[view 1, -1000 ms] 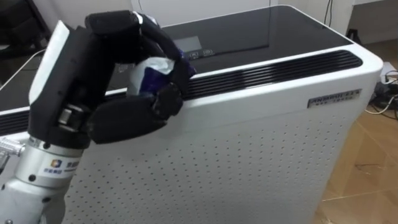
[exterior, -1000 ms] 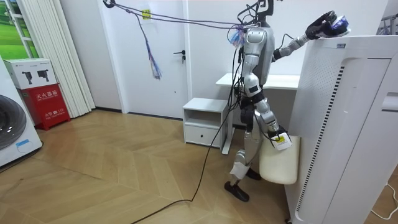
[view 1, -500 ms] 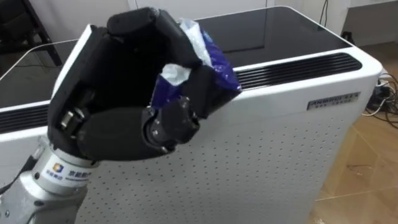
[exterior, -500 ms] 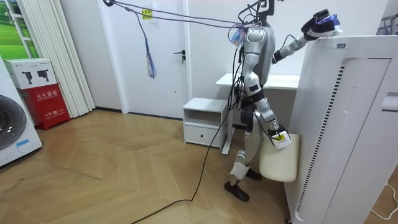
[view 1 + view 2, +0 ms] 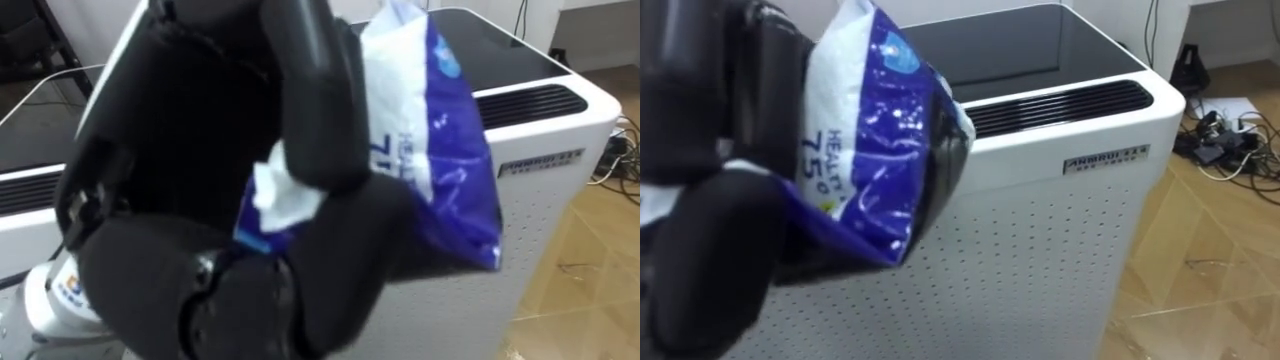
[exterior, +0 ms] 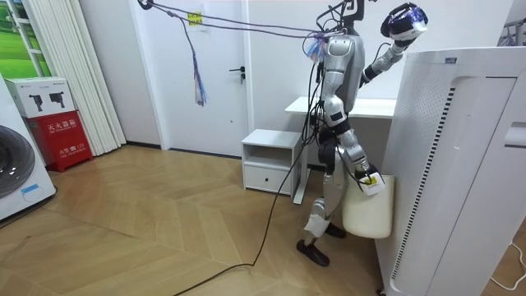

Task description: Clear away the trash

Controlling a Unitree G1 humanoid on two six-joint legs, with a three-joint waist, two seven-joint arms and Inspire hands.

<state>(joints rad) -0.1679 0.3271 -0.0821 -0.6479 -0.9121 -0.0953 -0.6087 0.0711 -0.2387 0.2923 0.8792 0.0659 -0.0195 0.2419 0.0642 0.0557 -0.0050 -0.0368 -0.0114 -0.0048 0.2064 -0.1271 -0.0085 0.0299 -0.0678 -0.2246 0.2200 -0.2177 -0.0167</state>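
The left hand (image 5: 200, 200) was right up in front of the head camera, dark fingers curled tight round a blue-and-white plastic packet (image 5: 440, 150), thumb clamped underneath. A scrap of white tissue (image 5: 285, 195) poked out between the fingers. The packet hung clear above the white appliance (image 5: 560, 180), touching nothing but the hand. Behind it ran the appliance's dark glass top (image 5: 1040, 45) and a strip of black vent slots (image 5: 1060, 105). In the room view the robot stood upright on the wooden floor (image 6: 164, 222), close beside the tall appliance, its left arm raised with the packet at about shoulder to head height. The right hand (image 6: 366, 179) was down at hip level against a cream bin (image 6: 366, 214), and whether it gripped the bin I couldn't tell. Cables (image 5: 1225, 125) lay in a tangle on the floor past the appliance's far corner.
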